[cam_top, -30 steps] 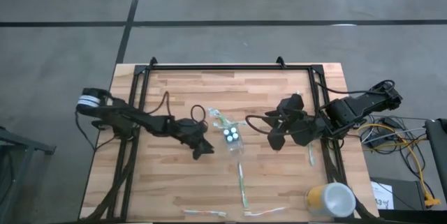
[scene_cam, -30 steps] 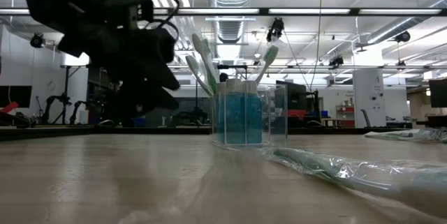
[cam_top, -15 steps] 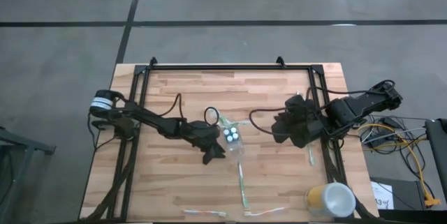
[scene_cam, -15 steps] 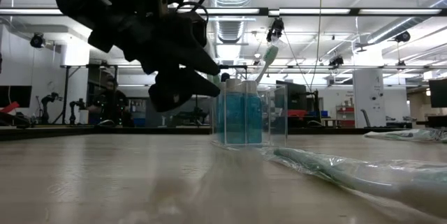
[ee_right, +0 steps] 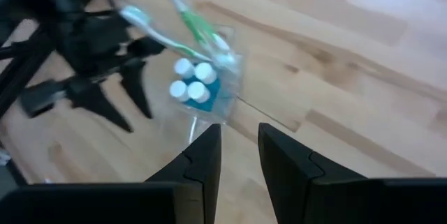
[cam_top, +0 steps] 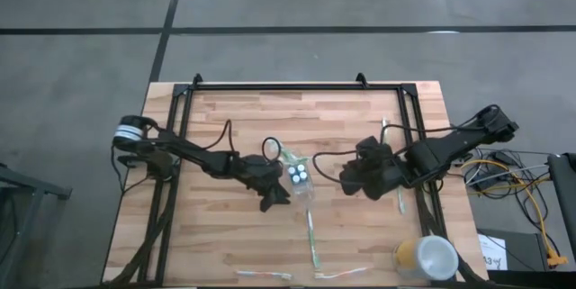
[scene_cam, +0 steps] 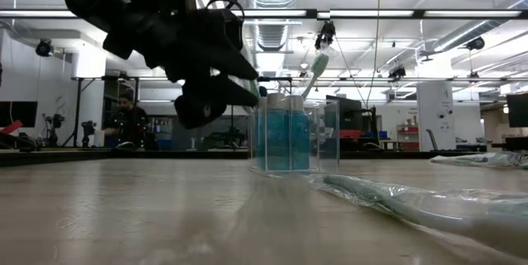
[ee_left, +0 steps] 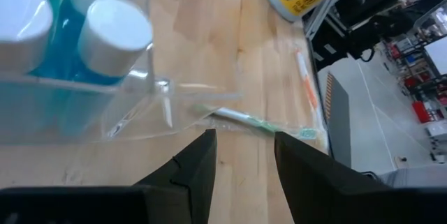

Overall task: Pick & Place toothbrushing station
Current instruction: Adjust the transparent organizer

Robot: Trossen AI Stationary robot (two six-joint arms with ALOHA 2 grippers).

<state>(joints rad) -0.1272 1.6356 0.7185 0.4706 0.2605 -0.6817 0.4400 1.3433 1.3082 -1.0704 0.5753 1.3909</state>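
The small clear cup (cam_top: 301, 181) stands upright on the wooden table near its middle. It holds tubes with white round caps (ee_right: 191, 83) and white-and-green toothbrushes (ee_right: 180, 19) that lean out over its rim. In the low view the cup (scene_cam: 293, 137) looks blue inside. My left gripper (cam_top: 272, 195) is open and empty just left of the cup, slightly above the table; its wrist view shows the cup (ee_left: 70, 49) off to one side of the fingers. My right gripper (cam_top: 353, 179) is open and empty to the right of the cup, raised above the table.
Wrapped toothbrushes lie loose on the table: one just near of the cup (cam_top: 310, 233), two at the front edge (cam_top: 338, 275), two by the right rail (cam_top: 400, 201). A yellow cup with a white top (cam_top: 425, 257) lies at the front right corner. Black frame rails run along the table's sides.
My left gripper has gone toward the table's right edge, up to the left side of the clear cup, and then stopped there. My right gripper has shifted a little toward the near edge and the cup. The cup has stayed in place.
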